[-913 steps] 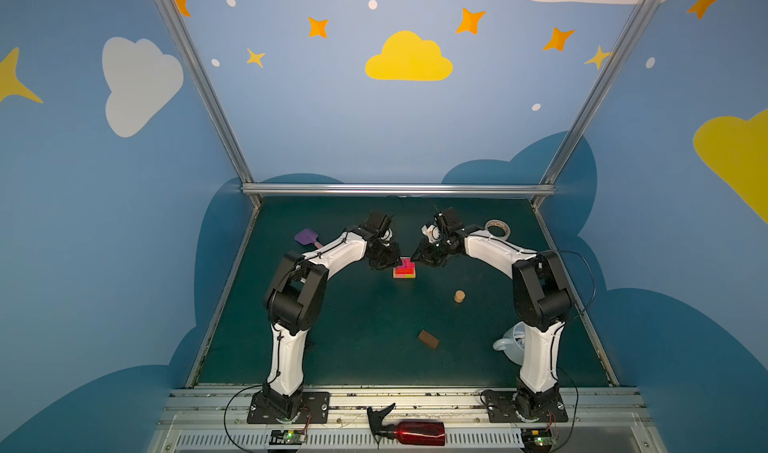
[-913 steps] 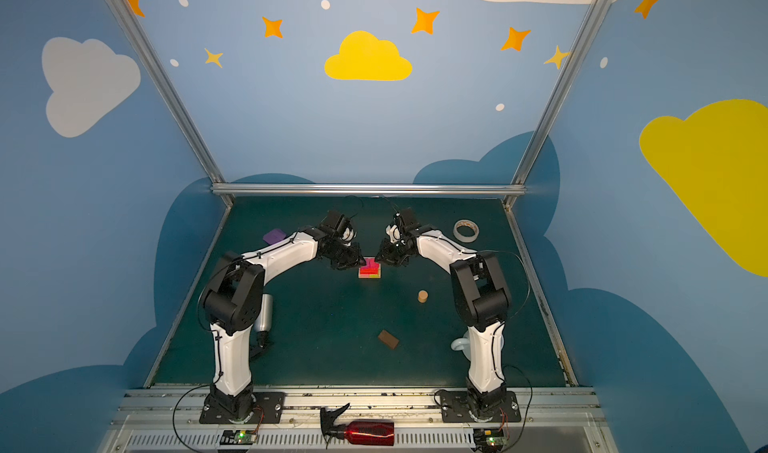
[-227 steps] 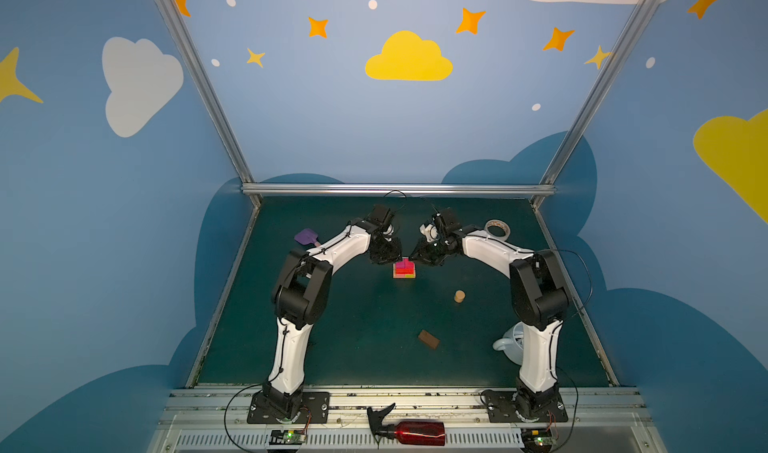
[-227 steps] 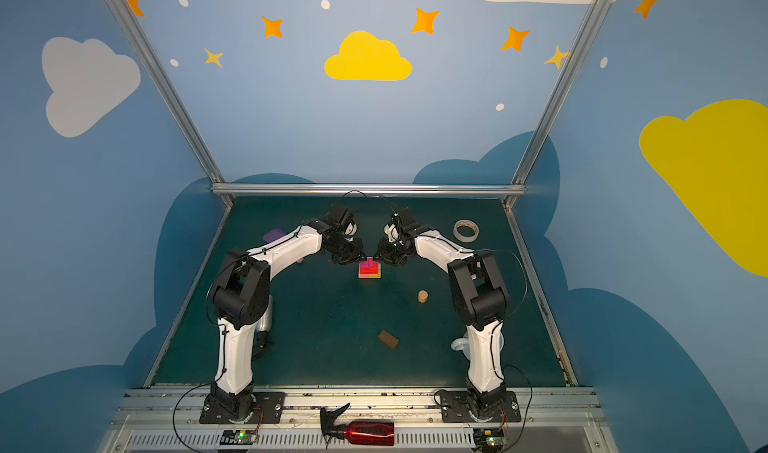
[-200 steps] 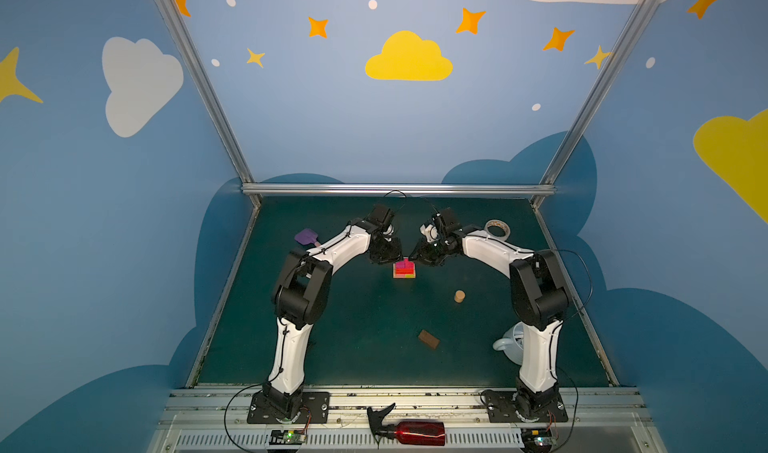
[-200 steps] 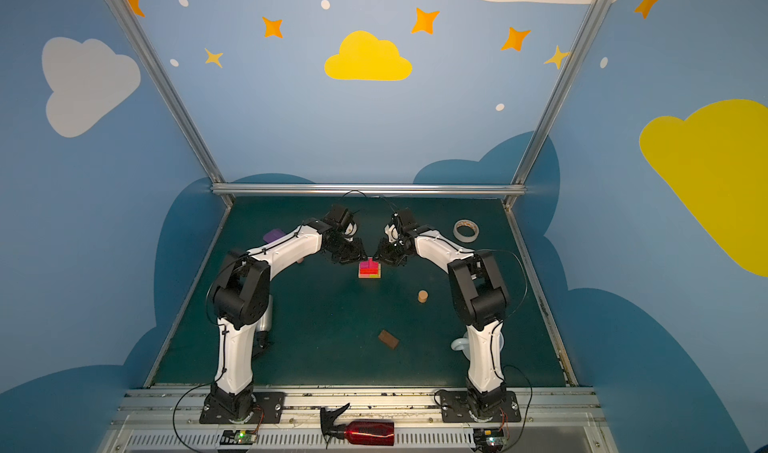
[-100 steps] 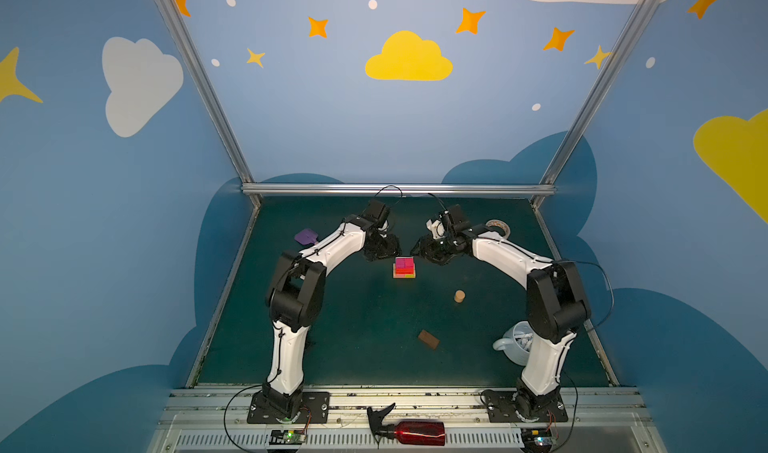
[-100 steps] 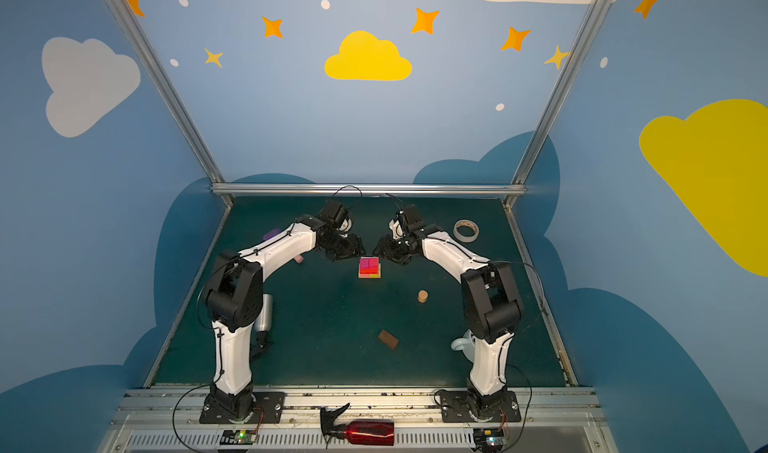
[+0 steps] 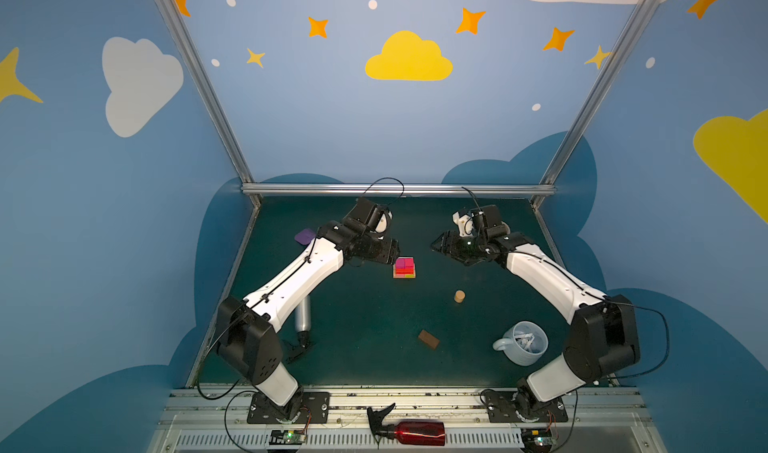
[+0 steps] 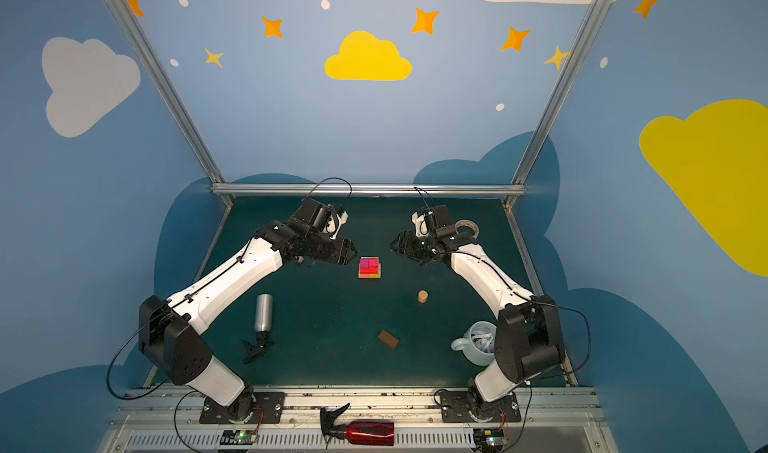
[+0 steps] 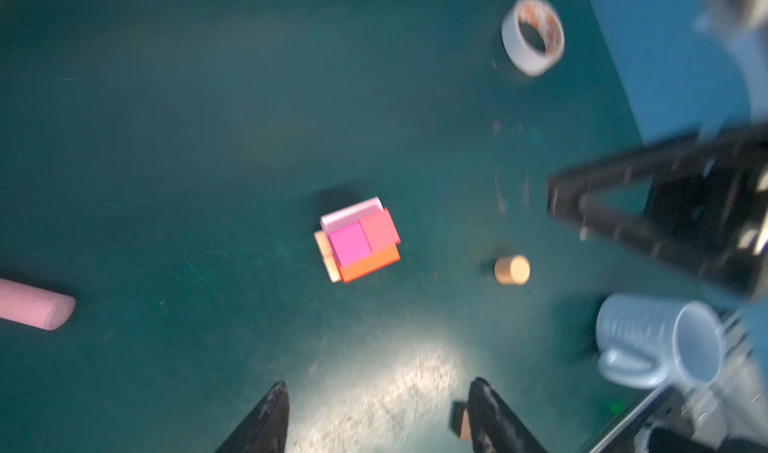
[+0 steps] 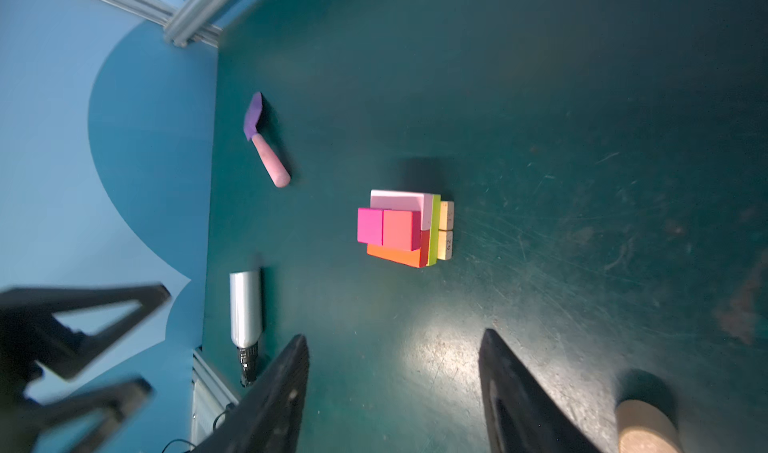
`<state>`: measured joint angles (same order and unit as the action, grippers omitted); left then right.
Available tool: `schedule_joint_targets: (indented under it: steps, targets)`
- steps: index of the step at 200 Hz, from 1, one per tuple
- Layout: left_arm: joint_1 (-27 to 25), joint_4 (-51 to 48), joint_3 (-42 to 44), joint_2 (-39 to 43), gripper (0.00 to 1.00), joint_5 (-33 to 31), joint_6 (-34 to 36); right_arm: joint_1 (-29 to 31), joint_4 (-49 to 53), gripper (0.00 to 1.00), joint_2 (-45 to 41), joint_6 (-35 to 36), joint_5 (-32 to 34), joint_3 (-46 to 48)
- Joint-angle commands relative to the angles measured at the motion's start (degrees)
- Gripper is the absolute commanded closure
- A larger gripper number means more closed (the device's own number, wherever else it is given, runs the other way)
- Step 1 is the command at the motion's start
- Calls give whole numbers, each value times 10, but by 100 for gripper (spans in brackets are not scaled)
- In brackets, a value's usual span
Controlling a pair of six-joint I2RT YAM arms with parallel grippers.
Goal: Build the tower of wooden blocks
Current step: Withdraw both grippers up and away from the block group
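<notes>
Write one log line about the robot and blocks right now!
tower: standing free | left gripper: open, empty | right gripper: open, empty | tan cylinder, brown block: loose, not yet stacked

A dark green tabletop (image 9: pixel 365 326) carries a small stack of coloured wooden blocks (image 9: pixel 404 268) near its middle. A short tan wooden cylinder (image 9: pixel 459 296) and a dark brown wooden block (image 9: pixel 428 339) sit apart. Around them are a pale blue mug (image 9: pixel 524 343), a silver metal bottle (image 10: pixel 263 313), a purple toy spatula with pink handle (image 12: pixel 266 143) and a white tape roll (image 11: pixel 533 34).
</notes>
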<state>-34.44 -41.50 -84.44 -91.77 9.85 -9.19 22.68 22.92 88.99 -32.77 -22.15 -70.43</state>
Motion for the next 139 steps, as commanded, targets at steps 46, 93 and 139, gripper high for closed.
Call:
schedule_joint_targets:
  steps: [46,93,139]
  targets:
    - [-137,-60,66,29,21,-37,1,-37,-97,32,-89,-21,5,86]
    - [-215,-82,65,-8,11,-91,-49,-76,-145,30,-133,-40,-1,170]
    - [-242,-53,76,-45,8,-82,-87,-93,-163,27,-143,-46,-5,196]
